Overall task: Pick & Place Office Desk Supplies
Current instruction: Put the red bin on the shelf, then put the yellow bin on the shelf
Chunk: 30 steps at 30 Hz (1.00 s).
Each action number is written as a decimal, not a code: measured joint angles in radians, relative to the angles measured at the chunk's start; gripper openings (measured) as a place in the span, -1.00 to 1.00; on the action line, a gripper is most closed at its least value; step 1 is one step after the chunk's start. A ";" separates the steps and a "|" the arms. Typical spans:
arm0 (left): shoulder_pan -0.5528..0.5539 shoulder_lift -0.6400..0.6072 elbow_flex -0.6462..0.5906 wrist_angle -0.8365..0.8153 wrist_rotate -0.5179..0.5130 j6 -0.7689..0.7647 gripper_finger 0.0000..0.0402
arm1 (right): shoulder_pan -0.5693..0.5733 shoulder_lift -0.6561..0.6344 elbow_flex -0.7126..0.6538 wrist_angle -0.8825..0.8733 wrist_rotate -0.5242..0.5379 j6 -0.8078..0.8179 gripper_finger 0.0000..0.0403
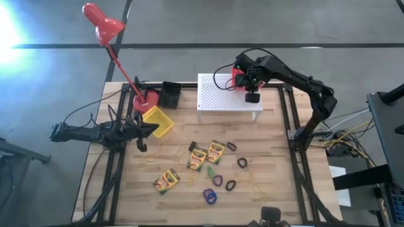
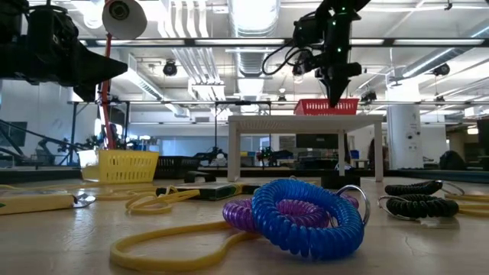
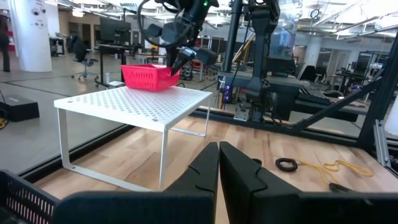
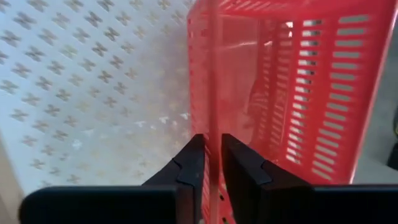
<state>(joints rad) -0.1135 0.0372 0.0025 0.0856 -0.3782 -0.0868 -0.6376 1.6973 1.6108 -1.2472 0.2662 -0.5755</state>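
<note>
Three crayon boxes [image 1: 216, 152] mid-table, long axes differently angled.

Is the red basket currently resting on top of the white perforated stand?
Yes, the red basket sits on the far corner of the white perforated stand, with the right gripper at its rim.

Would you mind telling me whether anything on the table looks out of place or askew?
The crayon boxes and elastic rings lie scattered loosely across the wooden table, pointing every way. The yellow basket sits at an angle to the table's edges. Nothing looks spilled or broken.
</note>
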 joint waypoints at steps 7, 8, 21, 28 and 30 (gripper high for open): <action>0.000 0.000 0.000 0.000 0.000 0.001 -0.90 | -0.002 0.004 -0.001 0.000 0.004 0.024 -0.44; 0.000 0.000 0.000 0.000 0.000 0.001 -0.90 | -0.002 0.001 -0.001 0.000 0.004 0.026 -0.40; -0.001 0.044 0.000 0.107 -0.023 -0.048 -0.94 | 0.098 -0.146 0.098 0.038 -0.186 0.290 -0.22; -0.029 0.312 0.118 0.117 -0.026 -0.079 -0.99 | 0.362 -0.291 -0.173 0.303 -0.350 0.314 -0.29; -0.039 0.435 0.192 0.044 -0.037 -0.083 -0.99 | 0.447 -0.334 -0.279 0.373 -0.336 0.374 -0.30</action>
<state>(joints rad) -0.1528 0.4723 0.1946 0.1298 -0.4148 -0.1693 -0.1905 1.3636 1.3323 -0.8739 -0.0700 -0.2012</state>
